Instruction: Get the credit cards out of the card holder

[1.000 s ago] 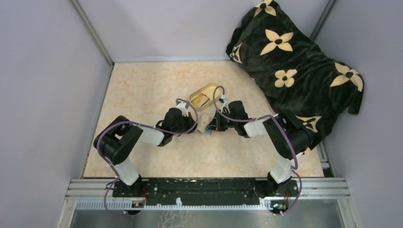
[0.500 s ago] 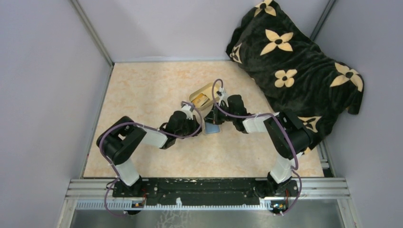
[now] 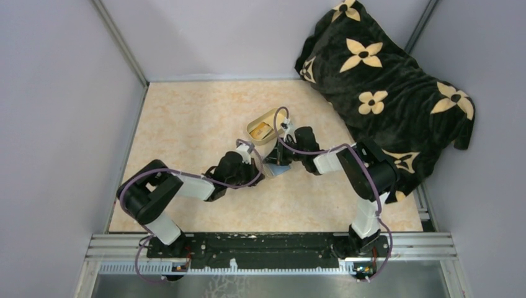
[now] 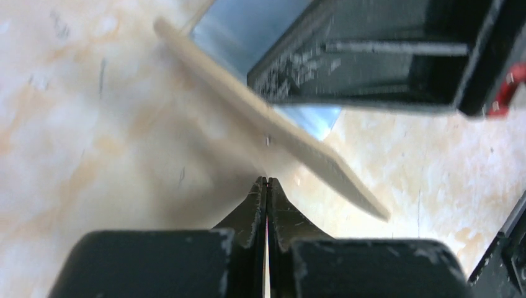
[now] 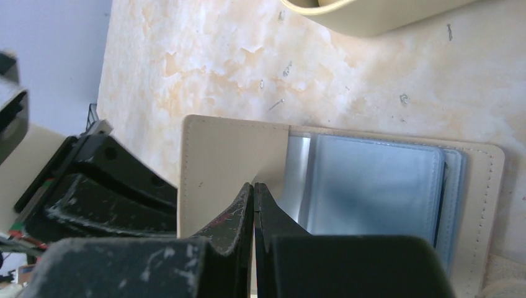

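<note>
Card holder (image 3: 280, 169) is lying open on the desk (image 3: 186, 130), near the middle, just on the near side of the cream oval dish (image 3: 251, 129) and apart from it. Both arms are reaching in on it from either side. In the top view the wrists are covering the fingertips, so contact is unreadable there.

Right wrist view is giving the detail. Right gripper (image 5: 254, 186) fingers are pressed together, holding nothing, with the tips sitting over the holder's tan flap; cannot tell if they are touching it. Blue-grey inner faces are showing flat to the right of the flap. Dish wall is showing at the top edge and the other arm's black body at the left edge.

Left wrist view is adding what that one misses: the tan flap is tilting up, throwing a soft shadow on the desk, with the blue-grey inside behind it. Left gripper (image 4: 267, 181) fingers are also closed tight, tips just short of the flap's edge, not pinching it.

Black blanket (image 3: 384, 81) with cream flowers is lying in the far right corner, showing in the top view only.
</note>
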`<action>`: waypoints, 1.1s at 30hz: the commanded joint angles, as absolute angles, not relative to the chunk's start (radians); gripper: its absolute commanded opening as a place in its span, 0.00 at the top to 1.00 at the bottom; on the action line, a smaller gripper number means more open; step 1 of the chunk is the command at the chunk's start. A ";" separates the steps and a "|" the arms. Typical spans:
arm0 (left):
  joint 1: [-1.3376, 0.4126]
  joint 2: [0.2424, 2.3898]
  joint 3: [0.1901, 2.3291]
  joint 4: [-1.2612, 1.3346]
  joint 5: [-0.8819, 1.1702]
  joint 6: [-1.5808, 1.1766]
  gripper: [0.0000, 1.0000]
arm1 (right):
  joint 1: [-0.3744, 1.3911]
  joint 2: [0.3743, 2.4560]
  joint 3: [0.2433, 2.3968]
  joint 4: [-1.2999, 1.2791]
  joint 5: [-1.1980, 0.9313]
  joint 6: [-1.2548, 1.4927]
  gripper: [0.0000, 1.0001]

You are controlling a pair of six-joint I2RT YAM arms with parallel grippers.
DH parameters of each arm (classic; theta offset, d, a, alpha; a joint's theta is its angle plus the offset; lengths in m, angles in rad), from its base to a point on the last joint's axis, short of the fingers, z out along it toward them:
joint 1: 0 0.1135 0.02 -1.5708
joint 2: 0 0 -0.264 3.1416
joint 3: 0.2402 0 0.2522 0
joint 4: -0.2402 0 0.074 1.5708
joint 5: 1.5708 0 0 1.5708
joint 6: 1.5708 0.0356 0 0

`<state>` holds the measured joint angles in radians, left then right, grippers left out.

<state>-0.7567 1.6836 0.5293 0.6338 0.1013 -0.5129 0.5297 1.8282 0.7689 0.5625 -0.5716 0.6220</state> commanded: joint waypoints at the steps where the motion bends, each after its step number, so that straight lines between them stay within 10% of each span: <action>1: -0.803 1.562 0.430 0.440 0.017 -0.496 1.00 | 0.536 1.852 0.777 0.649 -0.598 0.622 1.00; 17: -0.925 1.036 0.457 0.156 -0.239 -0.512 0.95 | 0.567 1.946 0.742 0.712 -0.567 0.631 1.00; 22: -0.923 1.210 0.510 0.296 -0.281 -0.532 0.41 | 0.566 1.896 0.734 0.718 -0.562 0.634 1.00; 33: -0.913 1.454 0.446 0.475 -0.345 -0.670 0.55 | 0.558 1.723 0.779 0.541 -0.529 0.575 1.00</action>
